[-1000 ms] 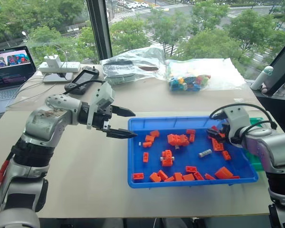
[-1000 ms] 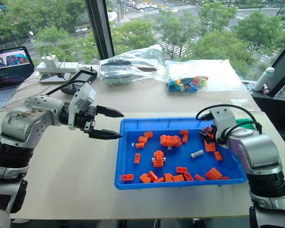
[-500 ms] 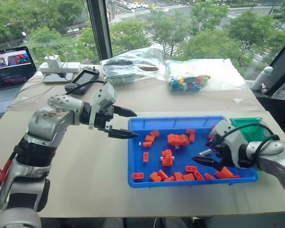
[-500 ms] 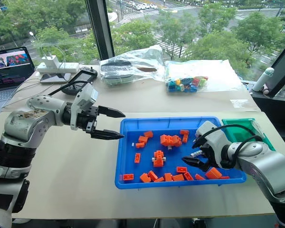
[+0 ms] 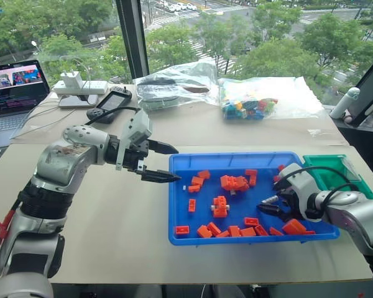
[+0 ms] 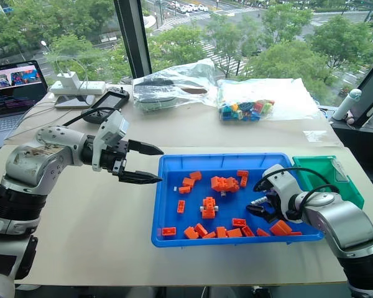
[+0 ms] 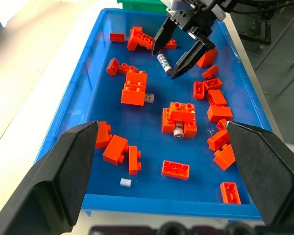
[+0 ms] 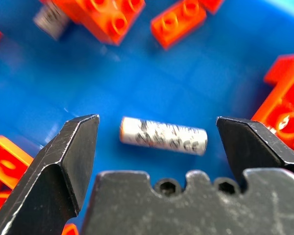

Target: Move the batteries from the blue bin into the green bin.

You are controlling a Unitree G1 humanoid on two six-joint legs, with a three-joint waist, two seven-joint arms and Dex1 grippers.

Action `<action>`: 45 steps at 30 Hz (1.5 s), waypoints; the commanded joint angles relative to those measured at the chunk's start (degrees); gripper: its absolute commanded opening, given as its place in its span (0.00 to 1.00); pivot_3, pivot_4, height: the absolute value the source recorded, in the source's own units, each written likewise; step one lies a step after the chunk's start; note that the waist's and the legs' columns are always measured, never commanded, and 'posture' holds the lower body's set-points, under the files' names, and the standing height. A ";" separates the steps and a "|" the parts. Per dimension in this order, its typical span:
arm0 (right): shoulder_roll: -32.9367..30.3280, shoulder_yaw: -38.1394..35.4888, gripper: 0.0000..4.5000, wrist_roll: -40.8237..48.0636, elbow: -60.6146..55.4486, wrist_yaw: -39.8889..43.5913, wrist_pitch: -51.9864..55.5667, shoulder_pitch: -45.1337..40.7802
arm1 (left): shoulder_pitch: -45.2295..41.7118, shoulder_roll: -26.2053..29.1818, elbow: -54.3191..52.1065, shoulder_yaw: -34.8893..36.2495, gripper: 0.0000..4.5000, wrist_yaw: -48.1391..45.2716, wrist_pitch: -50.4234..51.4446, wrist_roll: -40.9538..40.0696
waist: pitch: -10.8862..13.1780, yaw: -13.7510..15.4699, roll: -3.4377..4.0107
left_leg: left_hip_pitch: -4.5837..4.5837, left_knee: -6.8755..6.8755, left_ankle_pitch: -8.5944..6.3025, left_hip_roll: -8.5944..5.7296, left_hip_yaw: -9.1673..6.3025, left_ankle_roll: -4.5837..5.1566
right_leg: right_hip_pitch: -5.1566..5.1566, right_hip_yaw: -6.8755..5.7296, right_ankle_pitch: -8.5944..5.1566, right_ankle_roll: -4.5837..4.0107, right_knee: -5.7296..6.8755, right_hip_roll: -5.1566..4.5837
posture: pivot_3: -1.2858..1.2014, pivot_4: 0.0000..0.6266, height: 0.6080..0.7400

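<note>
The blue bin lies on the table with orange bricks scattered in it. One of the batteries, a slim grey-silver cylinder, lies flat on the bin floor toward its right side. My right gripper hangs open just above it, a finger on either side, not touching it. A second battery pokes out from under a brick cluster mid-bin. The green bin stands against the blue bin's right end. My left gripper hovers open at the bin's left edge, holding nothing.
Behind the bins lie a clear bag of coloured bricks and another plastic bag. A laptop, power strip and handheld device sit at the far left. A white bottle stands far right.
My right gripper has swung away from the green bin side and dropped into the blue bin, ending open over the battery. The left arm has kept still.
</note>
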 commanded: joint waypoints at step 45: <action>-6.59 -32.63 0.96 -5.55 7.69 -4.43 4.00 4.41 | -4.06 -3.16 0.55 1.88 1.00 -0.32 1.19 -3.73 | 0.17 0.02 0.43 | -0.07 -0.01 0.01 -0.04 0.22 0.00 | 0.02 0.03 0.00 0.00 -0.01 0.04 | 0.52 0.24 0.94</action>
